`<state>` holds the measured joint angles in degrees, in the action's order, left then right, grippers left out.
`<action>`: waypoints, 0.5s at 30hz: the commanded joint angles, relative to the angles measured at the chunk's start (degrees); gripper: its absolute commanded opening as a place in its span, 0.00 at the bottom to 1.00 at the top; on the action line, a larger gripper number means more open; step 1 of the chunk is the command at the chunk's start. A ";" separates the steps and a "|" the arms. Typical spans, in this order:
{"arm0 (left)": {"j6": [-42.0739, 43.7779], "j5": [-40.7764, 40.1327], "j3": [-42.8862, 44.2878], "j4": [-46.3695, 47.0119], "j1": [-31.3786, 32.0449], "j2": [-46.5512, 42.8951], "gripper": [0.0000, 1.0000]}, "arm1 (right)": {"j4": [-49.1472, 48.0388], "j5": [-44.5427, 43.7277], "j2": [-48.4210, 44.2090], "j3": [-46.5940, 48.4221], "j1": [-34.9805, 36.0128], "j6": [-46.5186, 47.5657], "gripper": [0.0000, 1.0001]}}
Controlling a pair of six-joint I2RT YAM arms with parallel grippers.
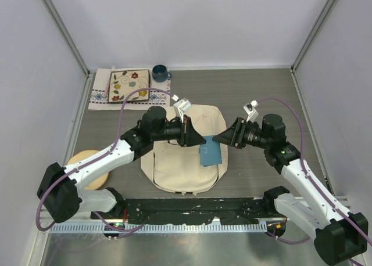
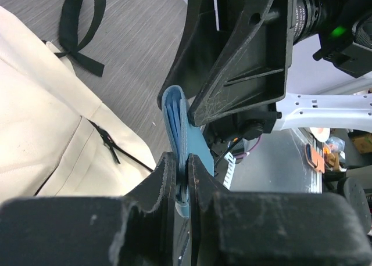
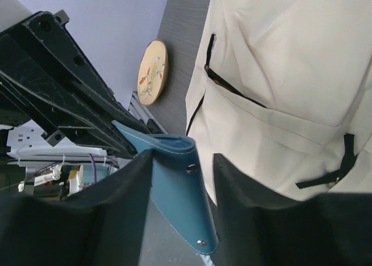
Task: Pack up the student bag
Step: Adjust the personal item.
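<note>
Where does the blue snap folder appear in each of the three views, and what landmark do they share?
Top external: blue folder right of centre, over the right edge of the student bag.
Left wrist: centre, edge-on, pinched in the left gripper.
Right wrist: lower centre, face-on, inside the right gripper.
Shared landmark: the cream student bag, seen in all three.

Student bag [image 1: 181, 168] — matt cream cloth; blue pouch [image 1: 210, 154] — smooth, stitched leather-look; table [image 1: 261, 97] grey woodgrain.
</note>
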<state>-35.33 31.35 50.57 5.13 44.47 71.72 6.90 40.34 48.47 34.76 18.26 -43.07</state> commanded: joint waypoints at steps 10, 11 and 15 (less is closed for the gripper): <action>-0.26 -4.53 0.68 -0.02 -0.43 -2.81 0.74 | -6.37 -0.25 -2.59 -1.89 0.72 -2.98 0.02; -0.96 -7.42 -0.28 -0.72 -0.43 -3.60 0.80 | -6.28 -0.87 -3.02 -2.07 0.72 -3.16 0.01; -6.05 -13.40 -4.68 0.67 -0.87 -5.97 0.93 | -11.53 -4.30 -5.22 -5.30 0.72 -7.37 0.01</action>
<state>-36.82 25.34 49.54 4.47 43.94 69.71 3.27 39.40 46.15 31.90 18.70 -46.26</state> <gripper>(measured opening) 0.893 0.120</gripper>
